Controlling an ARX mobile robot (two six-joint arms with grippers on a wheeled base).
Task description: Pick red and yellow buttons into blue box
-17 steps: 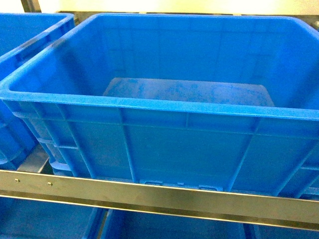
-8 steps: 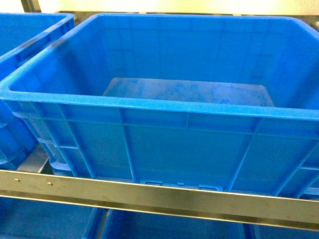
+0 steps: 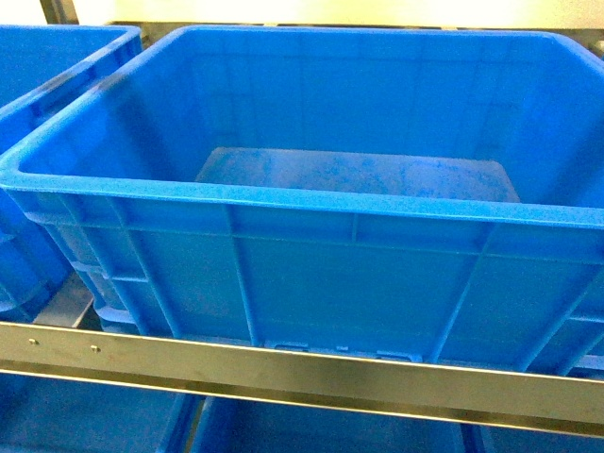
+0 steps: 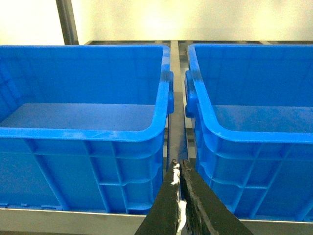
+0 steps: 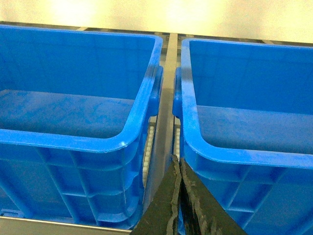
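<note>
Head view fills with the blue box (image 3: 311, 203), its floor bare across the centre of the frame, a second crate (image 3: 47, 75) at upper left and a metal rail (image 3: 302, 368) crossing the bottom; we see no red or yellow button anywhere, in any view, and neither arm appears in this one. At lower centre of the left wrist view our left gripper (image 4: 178, 169) has its fingers pressed together with nothing between them, and at lower centre of the right wrist view the right gripper (image 5: 177, 164) is likewise clenched and empty. Each points at the gap between two crates. We judge the main risk is searching blind: with several alike crates side by side, we could later drop a button into the wrong one, or clip a thick rim when reaching.
</note>
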